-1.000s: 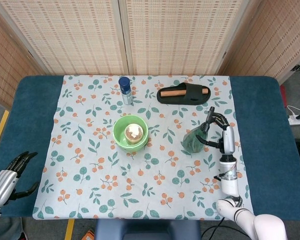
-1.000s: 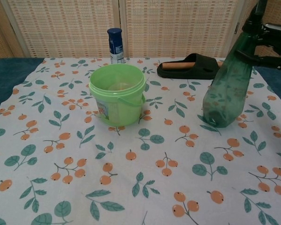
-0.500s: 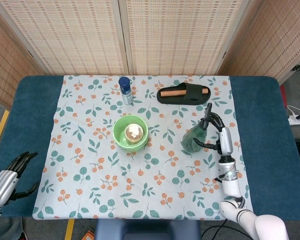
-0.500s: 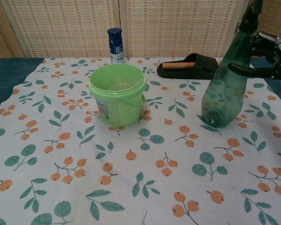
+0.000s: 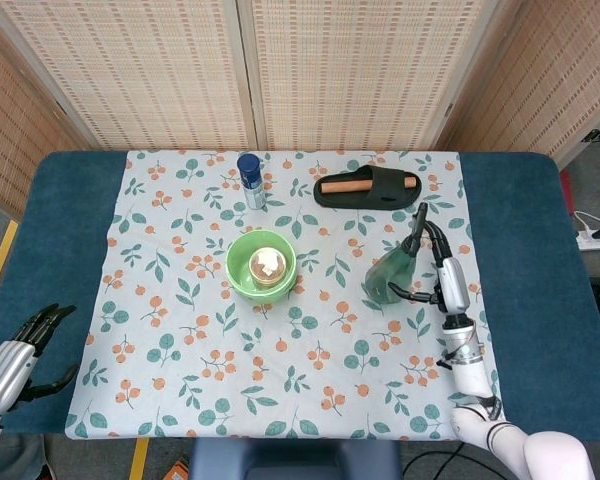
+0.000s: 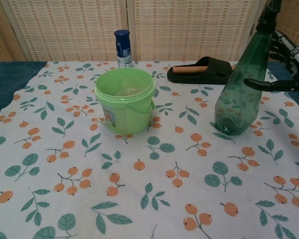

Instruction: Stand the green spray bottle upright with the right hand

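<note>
The green spray bottle (image 5: 388, 276) (image 6: 238, 97) stands with its base on the flowered cloth at the right, still leaning a little toward my right hand (image 5: 446, 272) (image 6: 290, 63). That hand holds it from the right side: the thumb lies across the bottle's front, and the other fingers curve behind its neck, close under the black nozzle. My left hand (image 5: 18, 352) hangs open at the table's near left edge, far from the bottle, and shows only in the head view.
A green bucket (image 5: 262, 264) (image 6: 125, 102) with something pale inside sits mid-cloth. A blue-capped can (image 5: 250, 180) (image 6: 122, 47) stands at the back. A dark slipper (image 5: 366, 187) (image 6: 201, 71) holding a wooden stick lies behind the bottle. Blue table (image 5: 525, 230) borders the cloth.
The bottle has barely moved, its tilt almost unchanged and its base still on the cloth. My right hand has moved slightly down and its fingers have loosened. The left hand is unchanged.
</note>
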`<state>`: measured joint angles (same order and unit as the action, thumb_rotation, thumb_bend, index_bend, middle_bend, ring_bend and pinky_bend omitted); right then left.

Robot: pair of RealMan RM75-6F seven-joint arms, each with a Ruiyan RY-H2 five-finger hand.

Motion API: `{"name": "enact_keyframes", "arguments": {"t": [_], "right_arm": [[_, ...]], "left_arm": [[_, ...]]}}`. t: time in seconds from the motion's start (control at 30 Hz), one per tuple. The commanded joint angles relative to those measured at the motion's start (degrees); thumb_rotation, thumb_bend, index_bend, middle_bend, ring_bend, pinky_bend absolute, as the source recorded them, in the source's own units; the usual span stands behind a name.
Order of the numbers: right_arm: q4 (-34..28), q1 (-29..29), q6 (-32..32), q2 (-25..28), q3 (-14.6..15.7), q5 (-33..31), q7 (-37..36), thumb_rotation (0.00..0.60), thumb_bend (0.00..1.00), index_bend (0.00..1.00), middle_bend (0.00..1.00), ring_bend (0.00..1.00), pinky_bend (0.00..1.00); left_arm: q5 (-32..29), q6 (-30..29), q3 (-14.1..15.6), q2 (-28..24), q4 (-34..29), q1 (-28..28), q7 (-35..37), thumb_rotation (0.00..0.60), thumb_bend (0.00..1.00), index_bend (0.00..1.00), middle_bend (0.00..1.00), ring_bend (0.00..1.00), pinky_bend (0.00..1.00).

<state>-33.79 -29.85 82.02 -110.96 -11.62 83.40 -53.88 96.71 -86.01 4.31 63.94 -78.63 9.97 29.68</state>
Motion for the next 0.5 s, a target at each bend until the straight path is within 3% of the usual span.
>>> {"name": "enact_keyframes", "arguments": {"t": [0.03,0.17,0.27,0.37,0.47,0.5], "right_arm": [[-2.0,1.3,0.5,1.6,0.4,0.0,1.5,0.600,0.00,0.00,0.04,0.00,0.02],[-5.7,3.8,0.9,5.3,2.2,0.7,5.6,0.600,0.00,0.00,0.04,0.00,0.02],[-10.9,6.2,-0.9,10.4,4.7,1.0,13.8,0.600,0.00,0.00,0.03,0.00,0.00],[-21.0,9.0,-4.3,18.9,7.0,-0.9,33.8,0.600,0.00,0.00,0.01,0.00,0.00],[-38.0,12.3,-4.9,28.3,6.1,-8.3,61.4,0.600,0.00,0.00,0.00,0.00,0.00],[-42.7,12.9,-4.8,30.6,5.6,-10.6,67.2,0.600,0.00,0.00,0.00,0.00,0.00]], "left_arm": [[0.1,0.0,0.0,0.0,0.0,0.0,0.0,0.600,0.32,0.07,0.10,0.00,0.11],[0.1,0.0,0.1,0.1,0.1,0.0,-0.1,0.600,0.32,0.07,0.10,0.00,0.11],[-0.1,0.1,0.0,0.1,0.1,0.0,0.0,0.600,0.32,0.07,0.10,0.00,0.11],[-0.7,0.7,0.0,0.2,0.4,0.0,0.2,0.600,0.32,0.07,0.10,0.00,0.11],[-1.1,1.0,-0.1,0.3,0.6,0.0,0.5,0.600,0.32,0.07,0.10,0.00,0.11],[-1.1,0.8,-0.2,0.2,0.5,0.0,0.5,0.600,0.32,0.07,0.10,0.00,0.11]]}}
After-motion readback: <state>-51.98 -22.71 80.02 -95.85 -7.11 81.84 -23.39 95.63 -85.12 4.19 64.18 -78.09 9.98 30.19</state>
